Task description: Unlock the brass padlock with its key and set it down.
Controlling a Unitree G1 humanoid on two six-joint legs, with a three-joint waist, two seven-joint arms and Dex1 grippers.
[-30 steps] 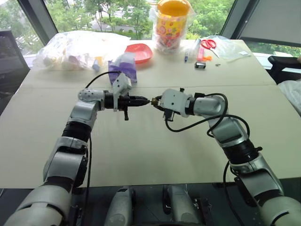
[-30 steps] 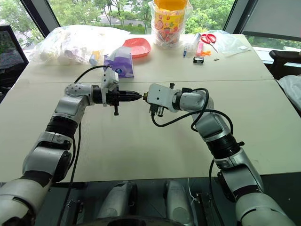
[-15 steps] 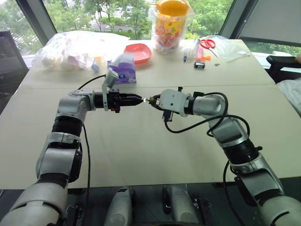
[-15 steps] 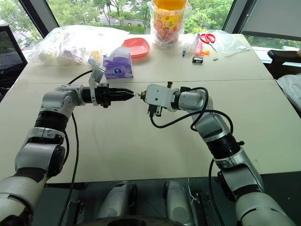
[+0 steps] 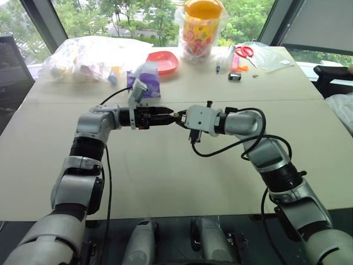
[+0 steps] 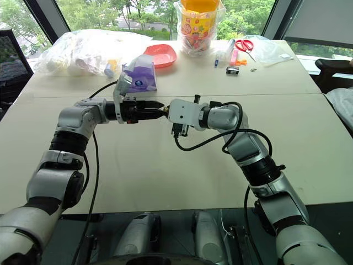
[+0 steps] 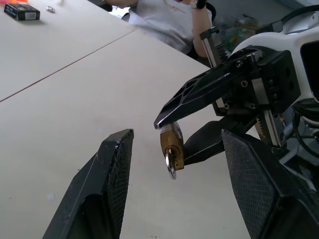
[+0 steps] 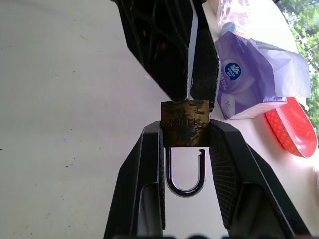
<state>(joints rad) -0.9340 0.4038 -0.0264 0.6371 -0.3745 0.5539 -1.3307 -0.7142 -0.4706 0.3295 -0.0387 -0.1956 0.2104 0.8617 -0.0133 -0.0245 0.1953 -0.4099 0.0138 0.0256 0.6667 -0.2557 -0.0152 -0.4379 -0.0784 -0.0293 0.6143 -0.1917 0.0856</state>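
Looking down over both arms, I see the two grippers meeting tip to tip above the middle of the beige table (image 5: 165,182); the right gripper (image 8: 185,130) is pinching the brass padlock (image 8: 185,123) by its body, one black finger pressed on each side, and in the right wrist view the silvery shackle (image 8: 186,172) hangs back between those fingers with one leg free of the body, so it reads as unlatched. From the head cameras the padlock is a tiny glint at the junction of the grippers (image 5: 177,117), held clear of the table; in the left wrist view I see a small silvery key (image 7: 171,167) sticking out of its keyhole face. The left gripper (image 7: 174,149) is spread, its two fingers standing apart on either side of the padlock and touching nothing that I can make out; it points across toward the right arm. At 11 o'clock from the grippers lies a purple tissue pack (image 5: 144,78); beyond it at 12 o'clock a red bowl (image 5: 164,61); a yellow-lidded tub (image 5: 203,25) stands at the far edge; red-handled scissors (image 5: 243,52) lie at 2 o'clock; a clear bag of items (image 5: 91,58) sits at 10 o'clock.
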